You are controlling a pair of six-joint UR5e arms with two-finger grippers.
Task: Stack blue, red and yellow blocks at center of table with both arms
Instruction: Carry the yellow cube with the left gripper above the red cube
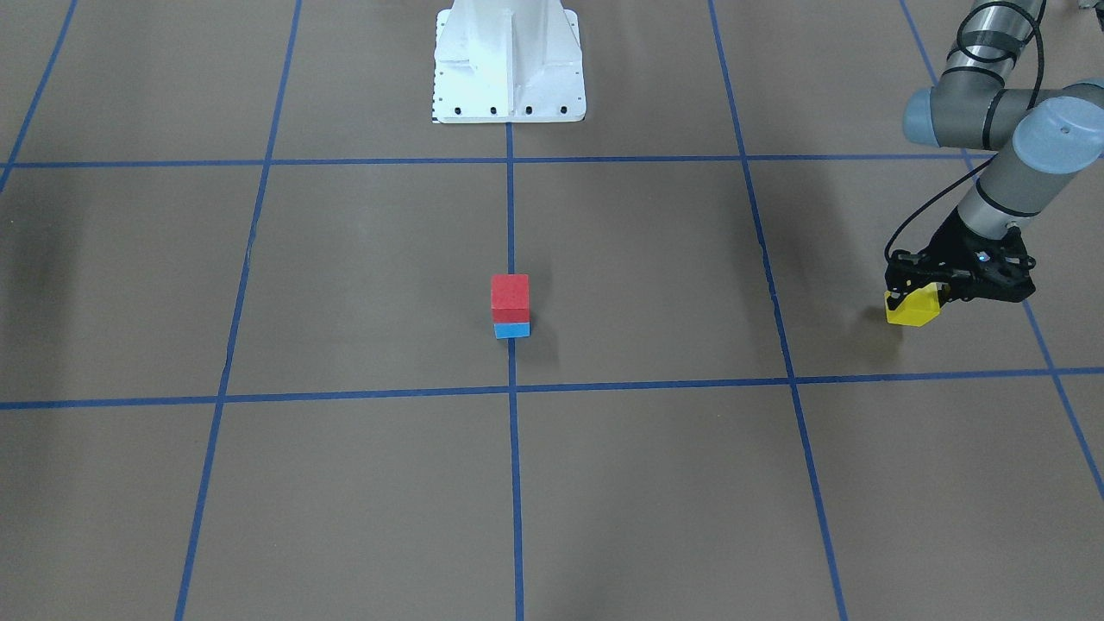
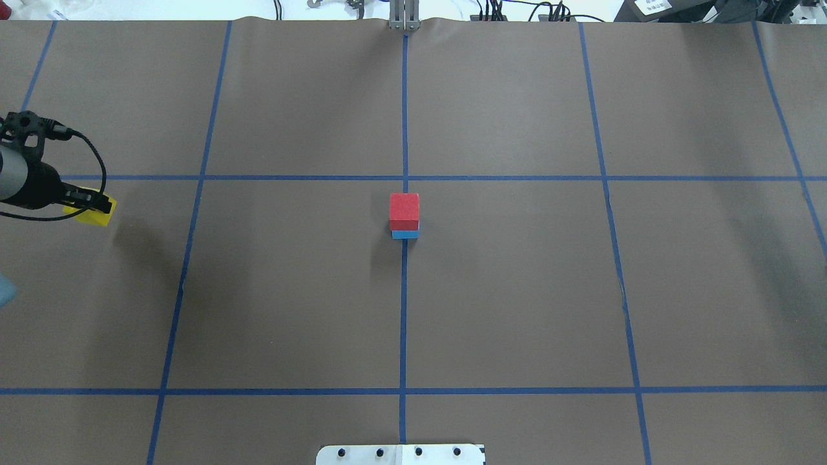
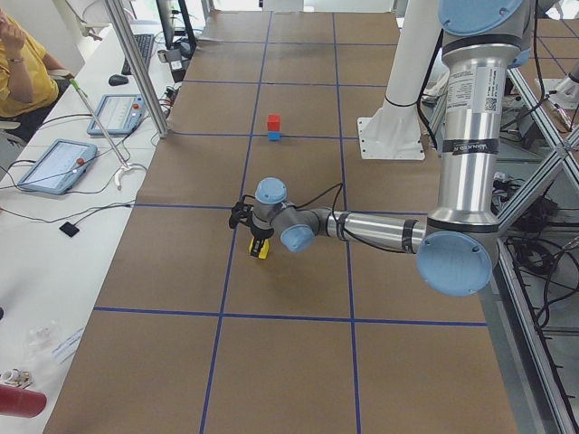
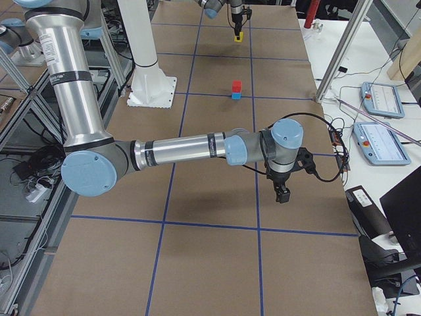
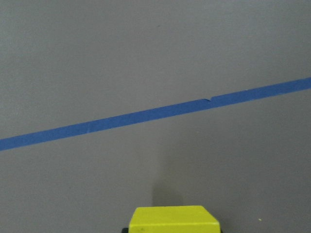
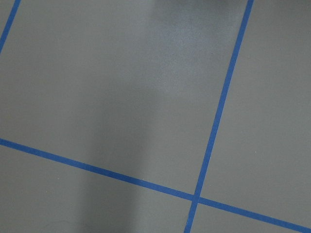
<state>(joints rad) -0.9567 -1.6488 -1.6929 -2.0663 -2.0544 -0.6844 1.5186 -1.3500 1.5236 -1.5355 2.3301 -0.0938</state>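
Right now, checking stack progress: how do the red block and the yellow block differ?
The red block rests on the blue block at the center of table; the yellow block is far off on the robot's left side. Nothing grips the red block; the left gripper is shut on the yellow one. Both look like equal-sized cubes.

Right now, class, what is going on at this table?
The left arm's fingers grip the small matte yellow cube near the left end of the brown table. At the centre, the small matte red cube sits on the light blue cube. The right arm's fingers hang over the table, away from that stack. Only yellow remains to stack.
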